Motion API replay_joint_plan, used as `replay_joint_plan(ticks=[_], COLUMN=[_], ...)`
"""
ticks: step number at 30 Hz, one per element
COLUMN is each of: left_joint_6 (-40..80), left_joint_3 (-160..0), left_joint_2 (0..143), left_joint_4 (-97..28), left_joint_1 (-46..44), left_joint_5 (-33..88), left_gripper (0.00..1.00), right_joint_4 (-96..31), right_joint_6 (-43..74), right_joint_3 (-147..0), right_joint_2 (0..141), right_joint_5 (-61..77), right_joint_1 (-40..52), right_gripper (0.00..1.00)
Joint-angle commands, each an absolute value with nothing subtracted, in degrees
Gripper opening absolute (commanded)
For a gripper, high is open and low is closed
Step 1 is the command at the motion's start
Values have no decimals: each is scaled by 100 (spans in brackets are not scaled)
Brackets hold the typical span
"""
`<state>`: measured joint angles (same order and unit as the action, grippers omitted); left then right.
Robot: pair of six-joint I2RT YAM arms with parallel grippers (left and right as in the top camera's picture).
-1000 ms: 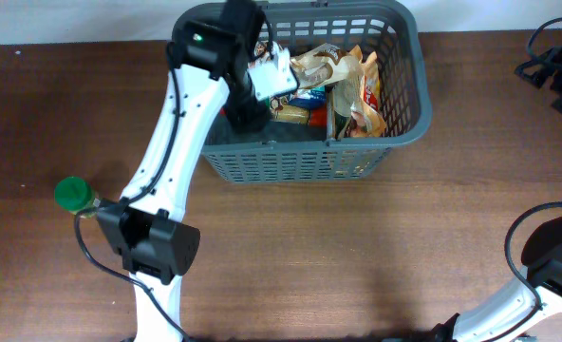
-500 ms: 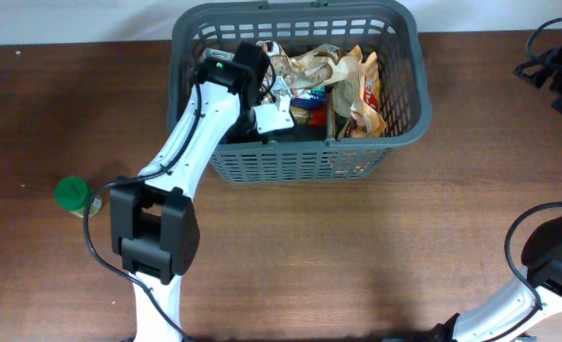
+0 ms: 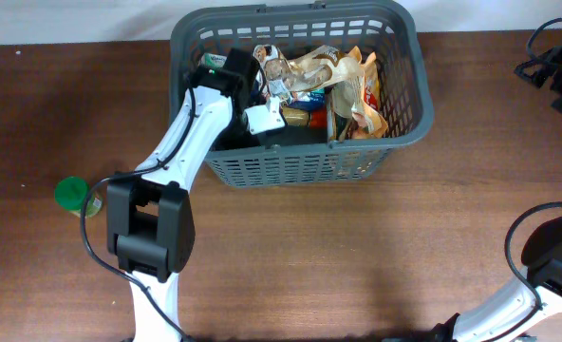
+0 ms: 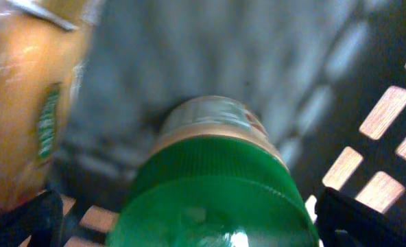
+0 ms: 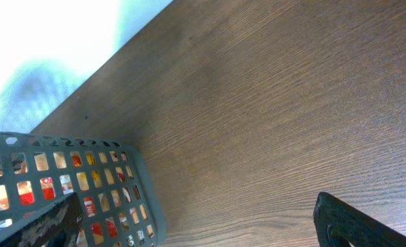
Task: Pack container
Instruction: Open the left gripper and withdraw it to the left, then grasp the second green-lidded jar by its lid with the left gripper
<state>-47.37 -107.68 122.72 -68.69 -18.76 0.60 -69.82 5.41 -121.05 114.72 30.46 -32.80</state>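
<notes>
The dark grey slotted basket point(image 3: 300, 166) stands at the back middle of the table and holds several snack bags point(image 3: 352, 90). My left gripper point(image 3: 259, 122) reaches down inside its left half. In the left wrist view a jar with a green lid point(image 4: 210, 185) lies between my spread fingers, with a gap on the left side, against the basket floor and lattice wall point(image 4: 367, 103). My left gripper point(image 4: 189, 230) is open. My right gripper point(image 5: 196, 223) is open and empty over bare table right of the basket point(image 5: 141, 199).
A second green-lidded jar point(image 3: 72, 195) stands on the table at the left, beside the left arm's base. An orange bag point(image 4: 25, 103) lies behind the jar in the basket. Dark gear point(image 3: 552, 71) sits at the far right edge.
My left gripper has dropped from above the basket rim down into the basket's left half and shifted slightly left. The right arm has not moved.
</notes>
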Motion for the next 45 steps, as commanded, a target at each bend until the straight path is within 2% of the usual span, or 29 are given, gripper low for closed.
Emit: replay_joint_plan(ticks=[1, 12, 17, 21, 25, 28, 31, 35, 38, 42, 45], left_joint_6=[-3835, -2762, -2764, -2724, -1406, -744, -384, -447, -718, -786, -860], left_joint_3=[-11671, -15826, -16647, -16619, -16617, -16617, -16536, -16046, -15218, -13734, -12698], left_joint_2=[12210, 12210, 12199, 12191, 12189, 12189, 12191, 12175, 12175, 12175, 12175], left_joint_4=[-7137, -8420, -8910, -9102, -9212, -9452, -9668, -9668, -9671, -9629, -9148], left_joint_1=[-1857, -1809, -1586, -1323, -843, -172, 679, 1798, 2440, 2877, 2941], left_joint_5=[1, 19, 19, -97, -1474, -1610, -1223, 126, 578, 628, 635], left_gripper=[99, 99, 99, 100, 99, 99, 99, 99, 99, 99, 99], right_joint_4=[-6969, -6969, -6967, -6969, -6969, -6969, -6969, -6969, -6969, -6969, -6969], right_joint_6=[519, 519, 519, 519, 519, 519, 519, 519, 519, 519, 519], right_joint_3=[-12095, -12095, -12095, -12095, -12095, -12095, -12095, -12095, -12095, -12095, -12095], right_joint_2=[11483, 11483, 11483, 11483, 11483, 11483, 11483, 11483, 11483, 11483, 11483], right_joint_5=[3055, 3055, 3055, 3055, 3055, 3055, 3055, 3055, 3055, 3055, 3055], right_joint_1=[-3253, -3253, -3253, -3253, -3253, -3253, -3253, -3253, -3253, -3253, -3253], right_gripper=[99, 99, 99, 99, 99, 99, 99, 99, 99, 99, 99])
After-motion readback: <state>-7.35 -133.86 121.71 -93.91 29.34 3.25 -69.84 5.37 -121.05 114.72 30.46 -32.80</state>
